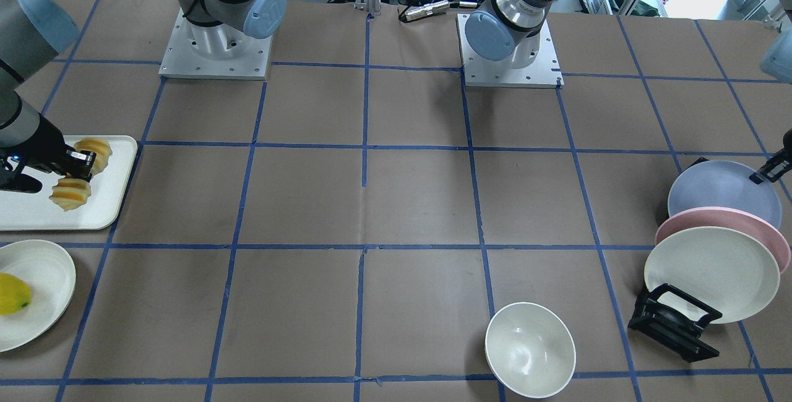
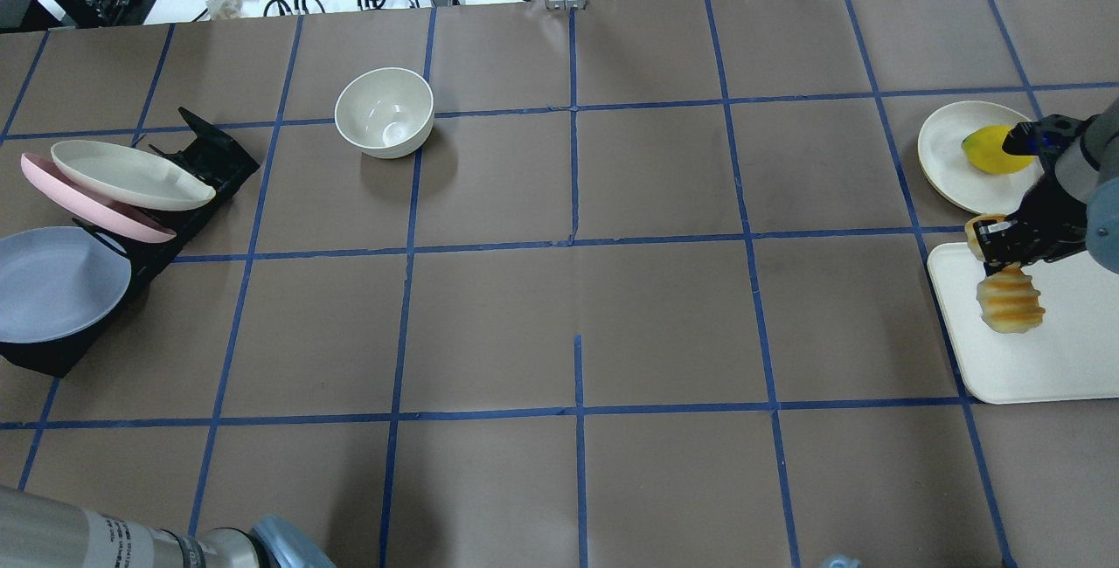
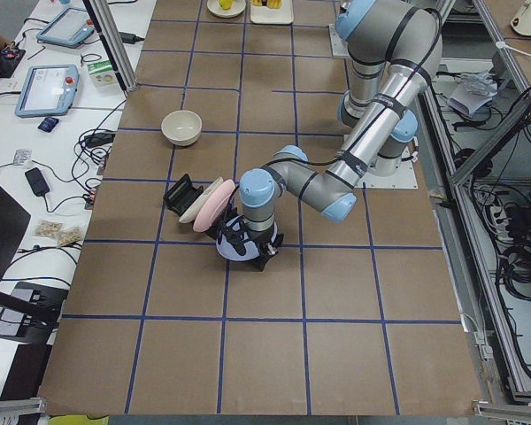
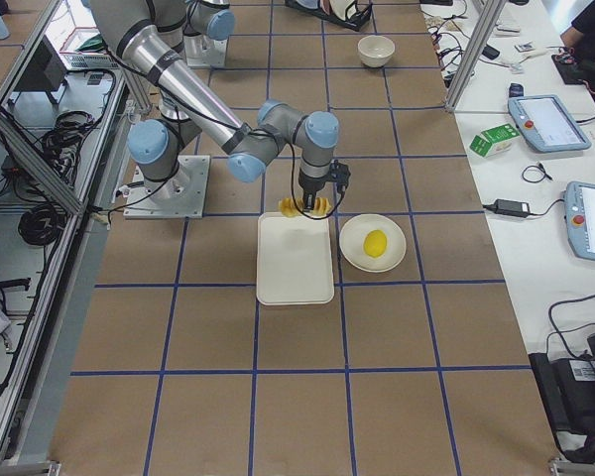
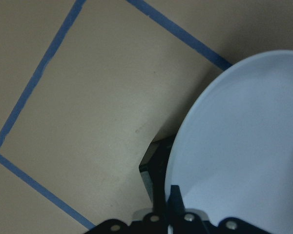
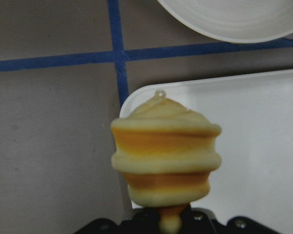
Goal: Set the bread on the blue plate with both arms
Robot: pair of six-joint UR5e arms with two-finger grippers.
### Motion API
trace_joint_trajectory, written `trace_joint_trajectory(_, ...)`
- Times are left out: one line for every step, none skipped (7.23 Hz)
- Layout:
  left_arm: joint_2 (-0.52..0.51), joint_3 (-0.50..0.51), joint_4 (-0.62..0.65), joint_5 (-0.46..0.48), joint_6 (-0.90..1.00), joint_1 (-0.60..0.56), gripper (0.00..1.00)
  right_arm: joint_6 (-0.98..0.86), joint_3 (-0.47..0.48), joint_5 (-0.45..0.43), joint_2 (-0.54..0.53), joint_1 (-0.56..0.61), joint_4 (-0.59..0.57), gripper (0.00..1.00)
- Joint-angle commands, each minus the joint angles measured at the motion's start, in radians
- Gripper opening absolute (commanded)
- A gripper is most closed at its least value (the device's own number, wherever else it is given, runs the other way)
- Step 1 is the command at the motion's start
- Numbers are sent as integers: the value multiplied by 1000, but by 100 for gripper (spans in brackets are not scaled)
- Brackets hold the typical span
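Two claws, both closed on something. My right gripper (image 1: 77, 164) is clamped across the middle of the bread (image 6: 166, 156), with an end of the loaf sticking out either side of the fingers, over a corner of the cream tray (image 2: 1049, 376) (whether it touches the tray I cannot tell). My left gripper (image 5: 167, 202) pinches the rim of the blue plate (image 2: 61, 293), which leans in the black rack (image 2: 48, 358) beside the pink plate (image 2: 96, 205), well apart from the bread.
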Motion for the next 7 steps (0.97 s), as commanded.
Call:
trace_joint_trajectory(33, 11, -29, 12, 59, 8, 0, 125, -132, 8, -12, 87, 207, 0)
trace_joint_trajectory(55, 14, -55, 21, 67, 20, 0, 200, -212, 9, -10, 145, 316, 0)
trace_joint_trajectory(112, 19, -144, 54, 70, 20, 0, 304, -267, 32, -10, 212, 387, 0)
trace_joint_trajectory(178, 46, -268, 56, 72, 18, 0, 381, -298, 60, -12, 265, 429, 0)
trace_joint_trajectory(244, 57, -377, 55, 72, 8, 0, 451, -309, 81, -12, 303, 443, 0)
trace_joint_trajectory(314, 45, -496, 39, 64, -11, 0, 490, -311, 83, -12, 332, 443, 0)
trace_joint_trajectory(368, 33, -617, 6, 50, -53, 0, 504, -312, 85, -12, 343, 443, 0)
